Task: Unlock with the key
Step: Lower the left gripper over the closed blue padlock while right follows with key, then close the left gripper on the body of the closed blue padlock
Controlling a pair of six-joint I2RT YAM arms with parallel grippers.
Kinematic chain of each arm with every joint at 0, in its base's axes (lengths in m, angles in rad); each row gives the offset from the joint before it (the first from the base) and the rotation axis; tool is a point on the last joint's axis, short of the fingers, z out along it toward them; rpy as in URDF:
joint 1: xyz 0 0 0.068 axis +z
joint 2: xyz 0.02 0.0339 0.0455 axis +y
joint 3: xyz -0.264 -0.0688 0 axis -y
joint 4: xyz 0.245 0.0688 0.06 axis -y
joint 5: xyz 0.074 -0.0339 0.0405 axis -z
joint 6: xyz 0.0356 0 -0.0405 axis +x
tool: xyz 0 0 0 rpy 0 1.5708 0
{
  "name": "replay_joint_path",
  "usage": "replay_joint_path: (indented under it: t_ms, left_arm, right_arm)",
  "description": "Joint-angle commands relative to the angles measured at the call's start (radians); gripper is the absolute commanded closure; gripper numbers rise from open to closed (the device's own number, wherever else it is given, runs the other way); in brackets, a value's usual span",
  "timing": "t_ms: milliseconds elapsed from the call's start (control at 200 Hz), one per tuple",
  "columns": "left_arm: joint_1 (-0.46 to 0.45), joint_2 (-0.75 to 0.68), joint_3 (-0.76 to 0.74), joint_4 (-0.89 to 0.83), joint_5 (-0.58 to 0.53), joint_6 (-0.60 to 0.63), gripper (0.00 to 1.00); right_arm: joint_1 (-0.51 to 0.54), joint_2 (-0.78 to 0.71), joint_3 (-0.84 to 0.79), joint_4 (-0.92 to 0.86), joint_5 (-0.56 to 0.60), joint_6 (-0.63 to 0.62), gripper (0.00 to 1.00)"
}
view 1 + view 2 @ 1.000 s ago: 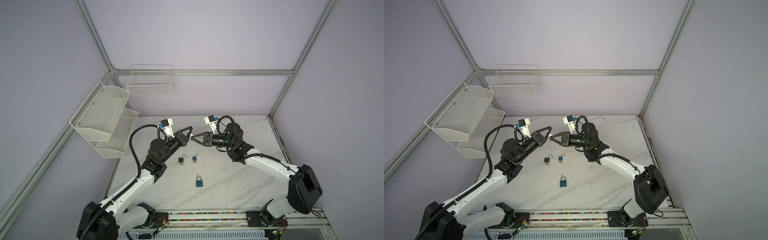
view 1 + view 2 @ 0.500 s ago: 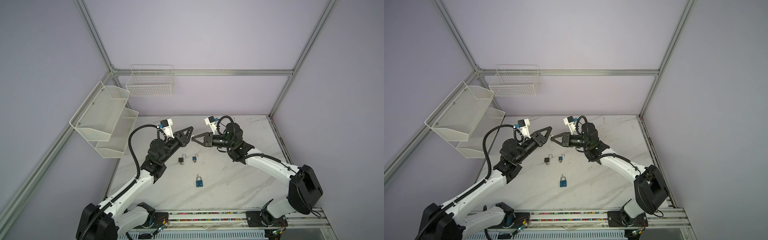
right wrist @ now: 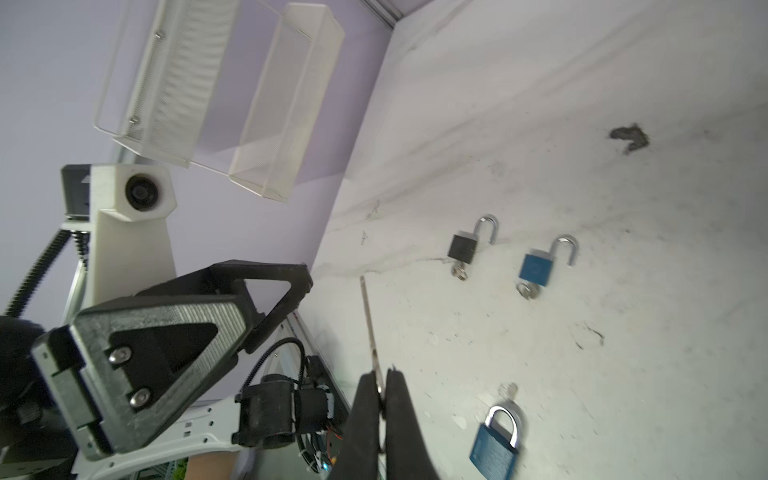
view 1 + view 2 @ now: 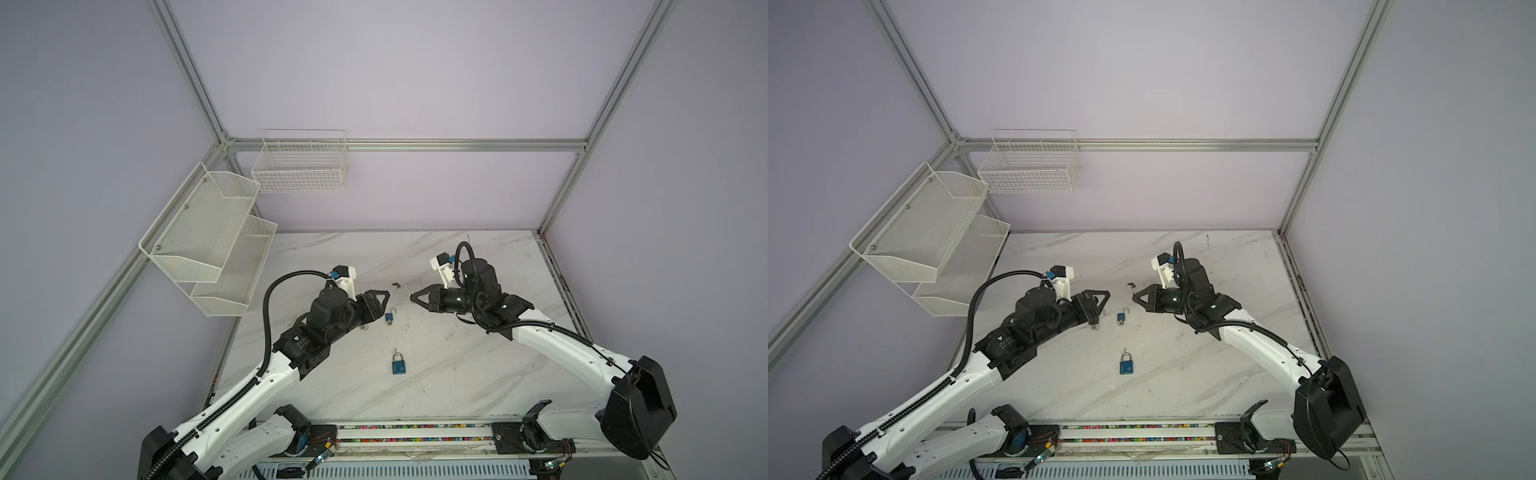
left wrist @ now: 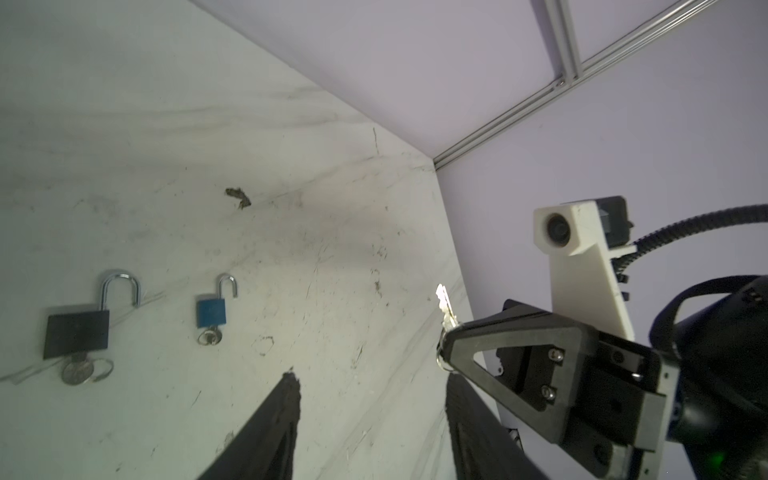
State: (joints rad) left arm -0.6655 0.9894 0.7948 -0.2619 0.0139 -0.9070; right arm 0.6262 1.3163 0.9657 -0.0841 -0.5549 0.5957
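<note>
My right gripper (image 4: 412, 297) is shut on a thin silver key (image 3: 370, 328), whose blade (image 5: 445, 307) sticks out past the fingertips above the table. My left gripper (image 4: 384, 297) faces it a short way off, open, with nothing between its fingers (image 5: 286, 399). On the marble lie a black padlock (image 5: 77, 328) and a small blue padlock (image 4: 389, 316), both with shackles sprung open and keys in them. A larger blue padlock (image 4: 398, 363) with its shackle closed lies nearer the front. In both top views the left gripper hides the black padlock.
Two white mesh shelves (image 4: 208, 241) hang on the left wall and a wire basket (image 4: 301, 166) on the back wall. A dark smudge (image 5: 239, 196) marks the marble table (image 4: 457, 374) behind the grippers. Aluminium frame posts stand at the table's corners.
My left gripper has gone from shut to open. Both grippers have dropped lower and drawn apart, and the key has stayed in the right gripper. The padlocks have not moved.
</note>
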Motion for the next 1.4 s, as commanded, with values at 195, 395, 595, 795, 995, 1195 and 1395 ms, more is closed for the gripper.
replay_joint_path:
  t_ms: [195,395,595,795,995,1195,1395]
  left_arm:
    - [-0.278,0.185,0.176,-0.399,-0.212,-0.091,0.38]
    - [-0.379,0.328,0.227,-0.450,-0.251,-0.146,0.37]
    - [-0.421,0.505,0.294,-0.479,-0.216,-0.144,0.35]
    - [-0.427,0.575,0.288,-0.525,-0.293,-0.209,0.35]
    - [-0.424,0.648,0.335,-0.547,-0.289,-0.234,0.38]
    - [-0.416,0.714,0.368,-0.540,-0.244,-0.216,0.42]
    - [-0.407,0.757,0.386,-0.534,-0.221,-0.212,0.45]
  right_arm:
    - [-0.005,-0.100,-0.169,-0.160,0.134,-0.067,1.00]
    - [-0.005,-0.155,-0.300,-0.087,0.123,-0.016,1.00]
    - [-0.005,-0.136,-0.362,-0.032,0.110,0.000,1.00]
    - [-0.005,-0.078,-0.365,-0.001,0.115,-0.014,1.00]
    - [-0.006,-0.030,-0.329,0.003,0.094,-0.032,1.00]
    - [-0.010,-0.011,-0.316,0.003,0.087,-0.044,1.00]
    - [-0.020,-0.002,-0.321,0.003,0.084,-0.057,1.00]
